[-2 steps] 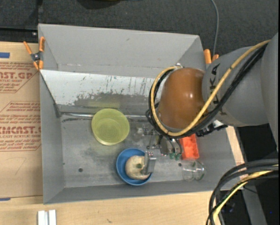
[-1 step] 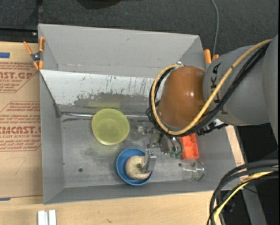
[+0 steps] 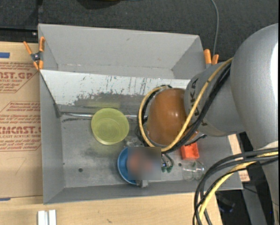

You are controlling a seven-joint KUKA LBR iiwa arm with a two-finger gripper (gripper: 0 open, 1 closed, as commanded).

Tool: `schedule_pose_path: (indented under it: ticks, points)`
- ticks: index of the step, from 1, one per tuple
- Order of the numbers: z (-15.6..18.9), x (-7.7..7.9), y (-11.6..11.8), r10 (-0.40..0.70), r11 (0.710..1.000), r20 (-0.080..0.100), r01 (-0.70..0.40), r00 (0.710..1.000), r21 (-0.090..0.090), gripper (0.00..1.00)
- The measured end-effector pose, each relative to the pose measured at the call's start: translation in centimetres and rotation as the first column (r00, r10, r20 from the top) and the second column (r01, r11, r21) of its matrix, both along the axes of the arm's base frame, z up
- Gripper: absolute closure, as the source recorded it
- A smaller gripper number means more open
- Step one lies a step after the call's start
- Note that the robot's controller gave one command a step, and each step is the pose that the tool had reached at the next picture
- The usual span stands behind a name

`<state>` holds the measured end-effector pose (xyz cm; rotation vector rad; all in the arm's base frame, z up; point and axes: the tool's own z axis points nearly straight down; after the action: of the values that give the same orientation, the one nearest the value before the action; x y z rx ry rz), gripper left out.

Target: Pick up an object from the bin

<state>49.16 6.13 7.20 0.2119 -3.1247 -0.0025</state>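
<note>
My gripper (image 3: 143,164) shows as a blurred grey shape below the arm's wrist, over the bin's front middle. It hangs right above a blue round dish (image 3: 124,167), hiding the dish's right half. Whether it touches the dish cannot be seen. A yellow-green cup (image 3: 110,125) lies just behind the dish, to the left of the wrist. A small green-and-white thing (image 3: 166,168) lies immediately right of the gripper.
An orange-red block (image 3: 190,151) and a clear plastic piece (image 3: 192,170) lie at the front right, close to the bin's right wall. The arm and its cables cover the bin's right side. The bin's left floor is bare metal.
</note>
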Motion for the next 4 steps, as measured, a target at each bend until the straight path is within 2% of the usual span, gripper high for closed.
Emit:
schedule_pose_path:
  ticks: [1,2,3,4]
  points:
    - [6.6,2.6,1.8,0.312,0.95,0.012,-0.312,0.95,0.001,0.0]
    - [0.1,0.0,0.0,-0.002,1.0,-0.002,0.002,1.0,0.001,0.0]
    - [0.1,1.6,1.4,0.587,0.81,0.012,-0.587,0.809,0.001,0.0]
    - [0.4,-0.4,2.7,0.084,0.996,0.021,-0.084,0.996,0.004,1.0]
